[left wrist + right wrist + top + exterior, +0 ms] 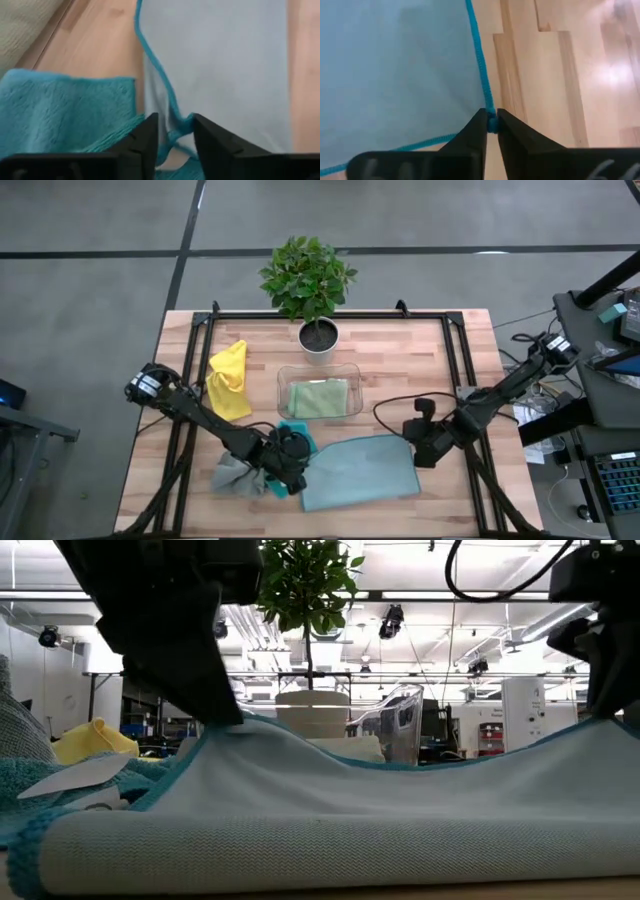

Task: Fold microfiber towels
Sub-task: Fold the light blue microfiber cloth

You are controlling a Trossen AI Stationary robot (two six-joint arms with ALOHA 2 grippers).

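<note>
The light blue towel [360, 472] lies on the table's near middle, its near edge a rounded fold [300, 850]. My right gripper [422, 452] is shut on its right corner. My left gripper [292, 480] stands at its left corner, fingers parted, with the hem [176, 127] between them. A teal towel [296, 436] and a grey towel [230, 473] lie bunched beside my left gripper. A yellow towel [228, 380] is heaped at the far left. A sage green towel [320, 397] lies folded in the clear tray [285, 375]. My left gripper's parted fingers straddle the towel's darker hemmed edge at its left corner; the hem rests against the inner side of one finger [196, 124]. The fingers slant down from the left. The cloth rises toward them [235, 725]; I cannot tell whether it is held. My right gripper pinches the towel's hemmed right corner [491, 120] between its two fingers. They slant down from the table's right. The corner is raised a little [600, 725], and the cloth slopes down from it onto the table.
A potted plant [310, 280] stands at the far middle behind the tray. A black frame rail [330, 315] runs around the tabletop. Bare wood shows to the right of the towel [560, 75] and at the far right [420, 360].
</note>
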